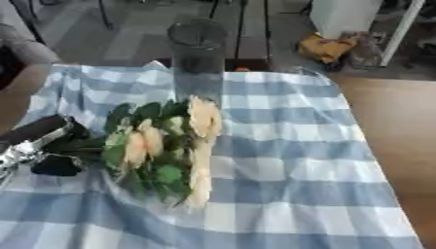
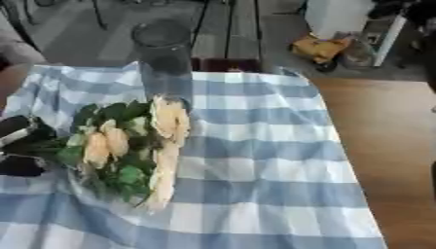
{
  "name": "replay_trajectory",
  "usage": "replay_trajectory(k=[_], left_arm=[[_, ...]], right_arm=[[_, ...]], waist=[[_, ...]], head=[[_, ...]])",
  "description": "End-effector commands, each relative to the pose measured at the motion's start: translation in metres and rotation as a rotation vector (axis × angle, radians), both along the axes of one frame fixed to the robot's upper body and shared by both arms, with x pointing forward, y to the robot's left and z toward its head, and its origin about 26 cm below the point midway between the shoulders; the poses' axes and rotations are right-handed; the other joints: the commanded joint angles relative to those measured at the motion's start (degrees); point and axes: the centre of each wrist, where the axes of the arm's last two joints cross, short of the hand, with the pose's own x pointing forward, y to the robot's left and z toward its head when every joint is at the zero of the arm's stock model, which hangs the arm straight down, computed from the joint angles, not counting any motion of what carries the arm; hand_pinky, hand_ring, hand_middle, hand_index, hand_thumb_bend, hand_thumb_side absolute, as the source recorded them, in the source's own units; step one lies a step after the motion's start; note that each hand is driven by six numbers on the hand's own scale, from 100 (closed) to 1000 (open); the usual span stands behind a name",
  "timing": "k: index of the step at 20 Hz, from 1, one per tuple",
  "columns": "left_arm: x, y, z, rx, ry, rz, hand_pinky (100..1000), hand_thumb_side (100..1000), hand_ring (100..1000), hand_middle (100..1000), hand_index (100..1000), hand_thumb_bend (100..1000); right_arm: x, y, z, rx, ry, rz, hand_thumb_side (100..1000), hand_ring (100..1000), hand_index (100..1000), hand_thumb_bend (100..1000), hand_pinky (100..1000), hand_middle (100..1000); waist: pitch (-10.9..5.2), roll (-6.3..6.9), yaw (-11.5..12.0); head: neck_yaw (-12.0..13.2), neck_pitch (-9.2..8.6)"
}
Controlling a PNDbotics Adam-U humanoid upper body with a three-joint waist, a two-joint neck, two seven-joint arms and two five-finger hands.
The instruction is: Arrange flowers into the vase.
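Wooden table (image 1: 383, 126), bare only at the far left corner and along the right side and cut off by the frame there. Most of it hidden under a blue-and-white checked cloth (image 1: 289, 160), rumpled at the far left corner. Clear glass vase (image 1: 197, 58) upright at the cloth's far edge, transparent and hard to trace against the grey floor behind; nothing visible inside. Bunch of flowers (image 1: 166, 146) lying on the cloth near the vase's base, left of centre: pale peach blooms among green leaves, blurred, individual stems not separable, one long pale bloom stretching toward the near edge. Left hand (image 1: 51, 148) entering from the left edge, black with silver parts, partly cut off; dark fingers closed around the stem end of the bunch, though contact half masked by leaves. Only a dark sliver of the right hand at the right edge of the right eye view.
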Motion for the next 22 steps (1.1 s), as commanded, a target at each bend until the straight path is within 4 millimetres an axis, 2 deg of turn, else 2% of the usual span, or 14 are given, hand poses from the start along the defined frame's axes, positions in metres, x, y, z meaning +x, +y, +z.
replay_trajectory(k=[1, 13, 15, 18, 22], left_arm=[[-0.006, 0.007, 0.019, 0.008, 0.004, -0.011, 100, 244, 100, 211, 439, 100], [-0.012, 0.010, 0.032, -0.062, 0.003, -0.023, 100, 244, 100, 167, 382, 100], [-0.013, 0.011, 0.035, -0.074, 0.003, -0.028, 100, 281, 100, 177, 396, 100], [-0.014, 0.011, 0.036, -0.076, 0.028, -0.040, 100, 323, 100, 215, 482, 100], [-0.014, 0.012, 0.036, -0.059, 0.069, -0.048, 100, 278, 105, 255, 526, 100]], right_arm=[[-0.004, -0.003, 0.008, -0.006, -0.022, -0.008, 1000, 780, 813, 100, 687, 783], [-0.004, -0.004, 0.008, -0.006, -0.021, -0.011, 1000, 781, 813, 100, 688, 783], [-0.004, -0.004, 0.008, -0.007, -0.021, -0.012, 1000, 781, 813, 100, 688, 783], [-0.004, -0.004, 0.008, -0.006, -0.021, -0.012, 1000, 781, 812, 100, 687, 783], [-0.004, -0.004, 0.008, -0.004, -0.020, -0.011, 1000, 781, 812, 100, 687, 783]], waist=[[-1.77, 0.14, 0.23], [-1.64, 0.09, 0.37], [-1.60, 0.13, 0.42], [-1.57, 0.20, 0.46], [-1.50, 0.23, 0.42]], head=[[0.05, -0.77], [0.17, -0.15], [0.31, -0.12], [0.44, -0.15], [0.53, -0.10]])
